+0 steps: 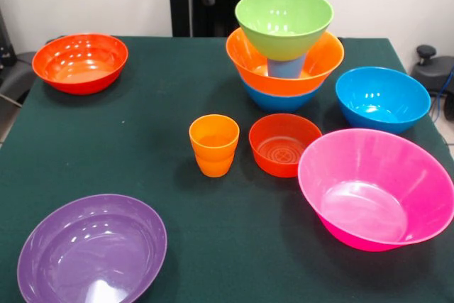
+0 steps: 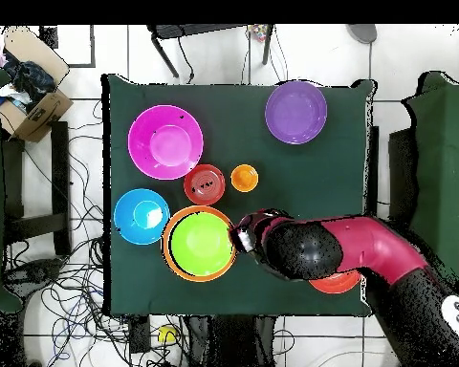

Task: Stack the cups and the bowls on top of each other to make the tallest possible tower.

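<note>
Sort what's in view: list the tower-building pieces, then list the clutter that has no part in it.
Job:
tower: lime green bowl on light blue cup in orange bowl on blue bowl
blue bowl
pink bowl
small red-orange bowl
orange cups
large red-orange bowl
purple bowl

Lying about:
cardboard box
floor cables

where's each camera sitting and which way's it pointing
Front view: sits across the table, looking over it at the tower; the robot's dark pedestal shows at the top, the gripper's finger tips in front of it.
Overhead view: sits above, looking straight down; the red and black arm reaches toward the tower, its gripper end beside it.
Both share the tower, pink bowl, purple bowl and orange cup.
</note>
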`<state>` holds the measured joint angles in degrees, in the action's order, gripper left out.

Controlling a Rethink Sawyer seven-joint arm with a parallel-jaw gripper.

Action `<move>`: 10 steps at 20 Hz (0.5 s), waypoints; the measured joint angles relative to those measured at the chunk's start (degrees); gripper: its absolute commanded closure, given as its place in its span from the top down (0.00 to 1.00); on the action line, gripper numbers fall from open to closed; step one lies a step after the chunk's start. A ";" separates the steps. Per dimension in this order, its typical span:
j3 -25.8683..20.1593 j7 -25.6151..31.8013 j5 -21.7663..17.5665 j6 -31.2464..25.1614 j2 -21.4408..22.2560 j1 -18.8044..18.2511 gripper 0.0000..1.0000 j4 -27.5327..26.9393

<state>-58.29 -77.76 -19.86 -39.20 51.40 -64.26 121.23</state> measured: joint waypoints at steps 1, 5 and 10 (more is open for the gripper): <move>0.04 0.00 -0.07 -0.29 0.14 0.01 1.00 -0.45; 0.66 0.00 -1.90 -1.08 -0.09 0.40 1.00 -4.68; 2.16 0.00 -6.36 -1.12 -2.97 1.30 1.00 -10.57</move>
<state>-56.13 -77.76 -26.22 -40.32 48.43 -62.95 110.66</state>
